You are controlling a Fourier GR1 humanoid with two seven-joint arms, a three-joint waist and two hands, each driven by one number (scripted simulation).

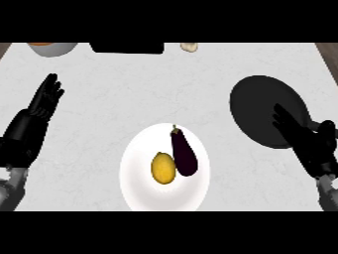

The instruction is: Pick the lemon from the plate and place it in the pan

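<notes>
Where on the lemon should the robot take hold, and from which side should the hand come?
Probably grip the lemon across its narrow middle, coming from above and from its left side. It lies lengthwise on the white plate, and the eggplant lies close along its right, leaving little room there. The right hand is open, over the pan.

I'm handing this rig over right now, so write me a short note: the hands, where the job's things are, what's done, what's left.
Left hand: open, holding nothing, at the view's left.
Right hand: open, holding nothing, over the pan's near edge.
Lemon: on the white plate, beside an eggplant.
Pan: right of the plate, nothing in it.
Done: nothing yet.
Left: pick up the lemon, put it in the pan.
</notes>
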